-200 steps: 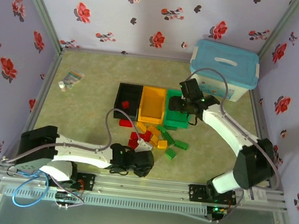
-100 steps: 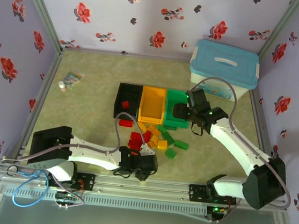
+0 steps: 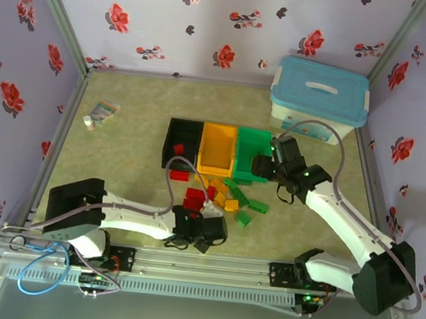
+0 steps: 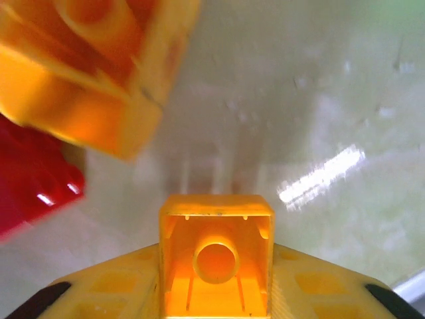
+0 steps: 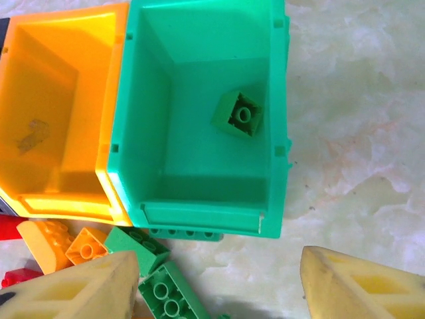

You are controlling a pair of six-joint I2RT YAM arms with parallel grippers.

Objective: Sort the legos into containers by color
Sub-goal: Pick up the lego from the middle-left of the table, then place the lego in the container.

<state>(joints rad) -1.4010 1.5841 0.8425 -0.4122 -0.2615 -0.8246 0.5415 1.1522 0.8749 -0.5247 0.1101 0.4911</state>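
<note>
Right tool [image 3: 261, 166] has pulled back off the green bin [image 3: 251, 138]; left tool [image 3: 212, 229] sits by the loose legos [image 3: 217, 194]. Left wrist: it pinches a yellow brick [image 4: 216, 229]. Right wrist: jaws spread, empty; a green brick [image 5: 238, 113] lies in the bin.

A mottled pale-green tabletop [image 3: 135, 97] is seen. Near its middle a black bin [image 3: 189, 134], an orange bin [image 3: 218, 148] and a green bin [image 3: 249, 142] are set in a touching row, left to right. Legos [image 3: 231, 205] are scattered just in front of the row. A blue-lidded tub [image 3: 320, 98] is placed at the far right corner, and a small tube [image 3: 101, 113] at the far left.
</note>
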